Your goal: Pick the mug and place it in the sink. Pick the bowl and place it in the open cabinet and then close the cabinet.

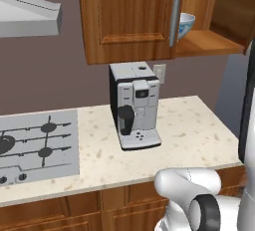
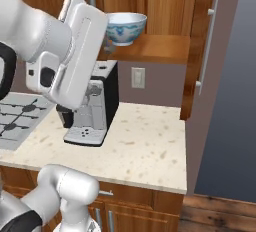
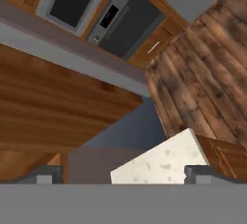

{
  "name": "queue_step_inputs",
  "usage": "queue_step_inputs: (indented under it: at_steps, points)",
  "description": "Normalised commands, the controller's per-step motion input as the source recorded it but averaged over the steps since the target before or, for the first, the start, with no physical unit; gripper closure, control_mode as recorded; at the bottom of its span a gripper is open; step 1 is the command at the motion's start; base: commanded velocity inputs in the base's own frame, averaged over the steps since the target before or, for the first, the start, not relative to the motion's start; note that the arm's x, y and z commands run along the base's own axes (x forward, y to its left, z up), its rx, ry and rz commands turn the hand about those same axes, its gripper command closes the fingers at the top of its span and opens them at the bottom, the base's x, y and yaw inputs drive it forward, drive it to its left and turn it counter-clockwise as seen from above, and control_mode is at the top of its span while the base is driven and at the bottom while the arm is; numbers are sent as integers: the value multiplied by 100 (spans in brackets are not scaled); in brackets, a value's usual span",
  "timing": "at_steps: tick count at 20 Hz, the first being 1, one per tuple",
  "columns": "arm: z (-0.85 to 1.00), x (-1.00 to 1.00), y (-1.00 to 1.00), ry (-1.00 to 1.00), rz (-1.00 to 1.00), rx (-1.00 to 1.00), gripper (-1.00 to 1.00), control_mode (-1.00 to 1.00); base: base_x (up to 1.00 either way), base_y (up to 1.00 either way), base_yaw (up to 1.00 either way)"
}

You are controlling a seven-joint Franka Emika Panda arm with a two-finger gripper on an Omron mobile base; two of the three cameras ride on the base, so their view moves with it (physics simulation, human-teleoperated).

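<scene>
Up top, bowl [image 2: 125, 27] on open cabinet [image 2: 165, 46] shelf

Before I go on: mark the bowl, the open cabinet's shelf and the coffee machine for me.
bowl [image 2: 125, 27], right base view: its blue-patterned outer wall.
cabinet shelf [image 2: 160, 49], right base view: bare wood to the right of the bowl.
coffee machine [image 1: 142, 106], left base view: its silver front panel.

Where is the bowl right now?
The bowl sits on the open cabinet's wooden shelf, above the coffee machine, in both base views.
</scene>
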Motion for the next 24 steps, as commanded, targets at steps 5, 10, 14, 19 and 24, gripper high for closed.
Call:
queue_step_inputs:
  at_steps: [5, 10, 14, 19, 24]
  points:
    - [-27, -100, 0, -34, 0, 9, -100, -100, 0, 0, 0]
    - [-44, -76, -16, -24, 5, 16, -100, -100, 0, 0, 0]
    - [-44, -37, -19, -26, 17, 17, -100, -100, 0, 0, 0]
    - [-23, 60, -39, -17, 27, 21, -100, -100, 0, 0, 0]
    - [-32, 100, -37, -11, 32, 17, -100, -100, 0, 0, 0]
